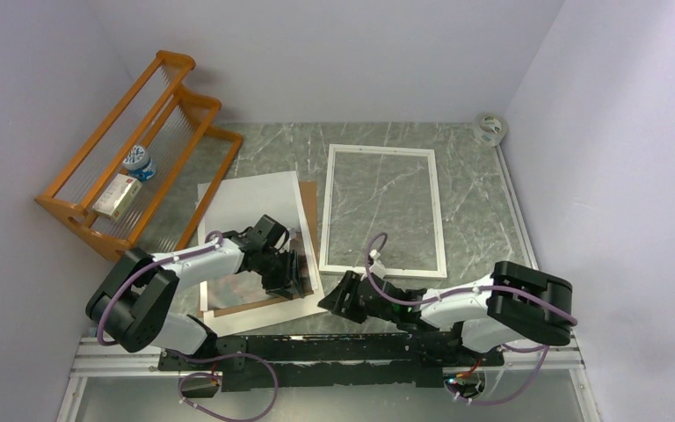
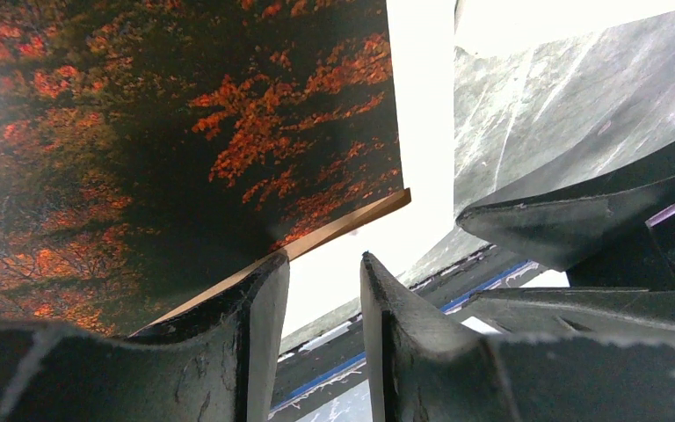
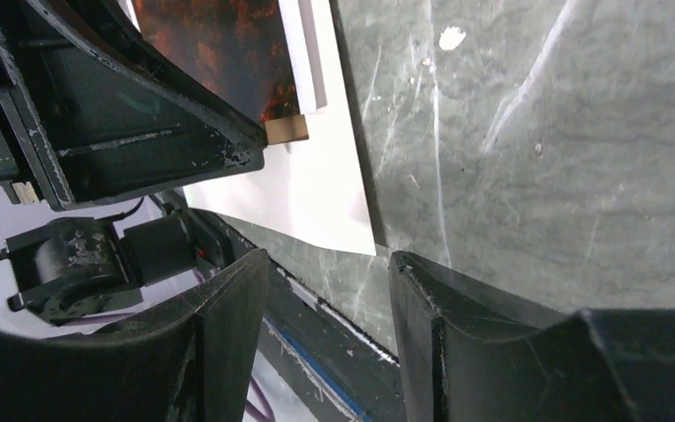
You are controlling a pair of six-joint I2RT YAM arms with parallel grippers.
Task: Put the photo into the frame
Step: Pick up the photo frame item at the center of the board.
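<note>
The large rectangular print of red-orange trees on dark ground with a white border (image 2: 141,132) lies on the left half of the grey marbled bench (image 1: 483,202), toward the near edge, on top of a stack of flat sheets. In the left wrist view its near corner is raised. A thin brown edge runs along that side, down to the tip of one finger (image 2: 259,299) of the left end effector (image 2: 321,257). The left end effector's jaws stand apart, with only white paper, bench and a dark rail with a blue stripe showing in the gap. That one fingertip touches the brown edge, and I cannot tell whether the print is gripped.

Beneath and around the print are a plain white paper sheet (image 1: 255,198) reaching toward the far edge and a brown hardboard panel (image 1: 309,211) showing on the stack's right side.

The thin white rectangular picture frame with a clear pane (image 1: 382,208) lies flat near the middle of the bench, just to the right of the stack. Its near left corner is close to the white paper.

The right end effector (image 3: 327,256) is low over the bench near the near edge, by the near corner of the white paper, with its jaws apart and nothing between them.

An orange wooden rack (image 1: 171,105) stands along the left edge, holding a small bottle with a blue cap (image 1: 141,163) and a small box (image 1: 116,196). A roll of tape (image 1: 490,129) sits in the far right corner.
</note>
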